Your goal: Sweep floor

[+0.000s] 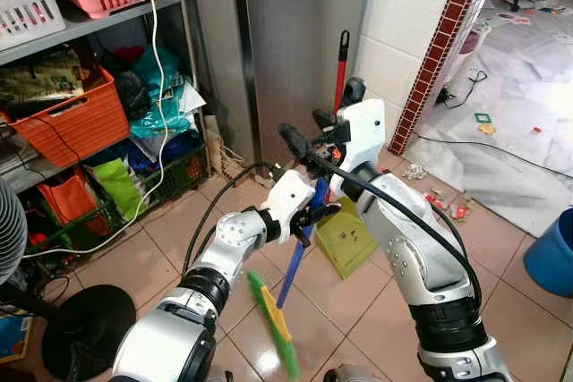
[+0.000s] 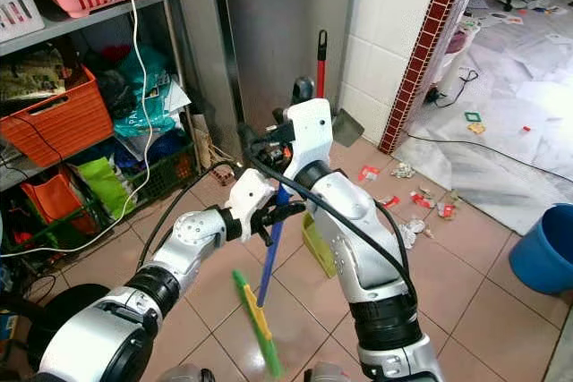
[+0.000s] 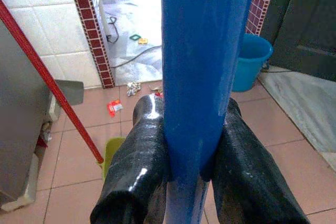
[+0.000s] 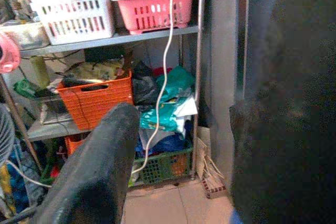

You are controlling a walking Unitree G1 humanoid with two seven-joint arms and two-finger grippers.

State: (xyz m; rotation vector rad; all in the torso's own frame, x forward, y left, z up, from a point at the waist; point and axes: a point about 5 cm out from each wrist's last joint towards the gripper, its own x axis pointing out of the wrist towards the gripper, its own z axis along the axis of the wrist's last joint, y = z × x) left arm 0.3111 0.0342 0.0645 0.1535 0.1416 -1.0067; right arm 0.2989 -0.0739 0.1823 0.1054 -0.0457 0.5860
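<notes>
Two grippers are working beside the steel panel (image 1: pixel 295 33). Left gripper (image 1: pixel 315 214) is clamping the blue broom handle (image 1: pixel 298 252) between both fingers (image 3: pixel 139 171); the green broom head (image 1: pixel 273 321) is resting on pinkish floor tiles (image 1: pixel 161 248). Right gripper (image 1: pixel 300 145) is standing higher, fingers apart, gripping nothing. Litter (image 2: pixel 414 199) is lying near the red-brick tile column (image 1: pixel 439 46). No readable writing.

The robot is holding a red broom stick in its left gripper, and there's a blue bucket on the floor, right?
Not quite. The broom stick clamped in the left gripper is blue, not red, as the left wrist view shows. The red stick leans untouched against the wall. The blue bucket is on the floor.
</notes>
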